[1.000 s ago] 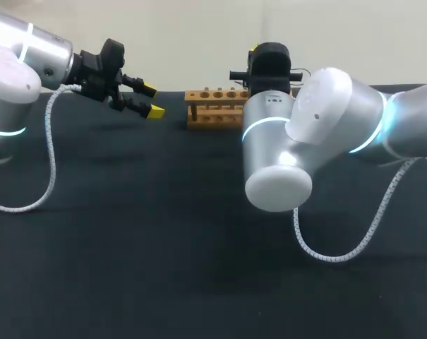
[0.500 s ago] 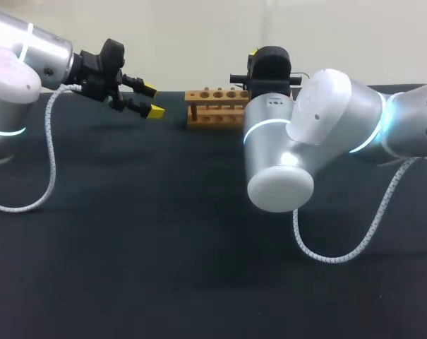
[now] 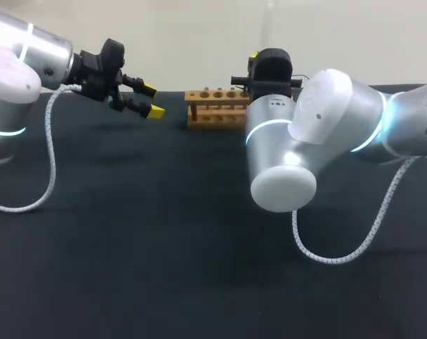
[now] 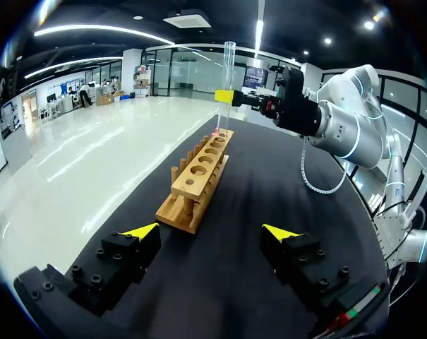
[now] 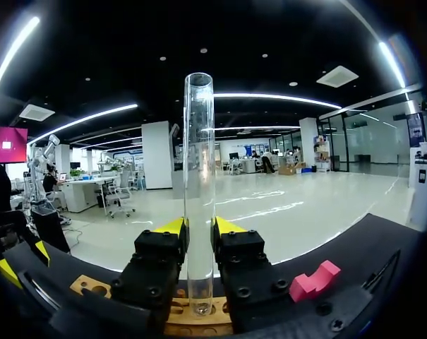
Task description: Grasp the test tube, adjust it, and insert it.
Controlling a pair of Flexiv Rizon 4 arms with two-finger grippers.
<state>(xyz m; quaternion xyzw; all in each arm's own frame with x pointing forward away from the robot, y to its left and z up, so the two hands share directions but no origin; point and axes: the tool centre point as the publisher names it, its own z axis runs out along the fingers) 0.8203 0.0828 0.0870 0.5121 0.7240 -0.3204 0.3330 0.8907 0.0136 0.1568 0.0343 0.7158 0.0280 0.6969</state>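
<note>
Clear glass test tube (image 5: 199,176) stands upright, pinched below mid-length by the right gripper (image 5: 199,229), its lower end at a far-end hole of the light wooden tube rack (image 4: 199,176). Over the last second the right arm crept slightly right and down. Left gripper (image 4: 209,232) unmoved, fingers spread, empty, short of the rack. Judged: fine alignment, insertion about to begin.

A matte black table (image 3: 128,268) stands before a plain, pale wall (image 3: 199,35)
</note>
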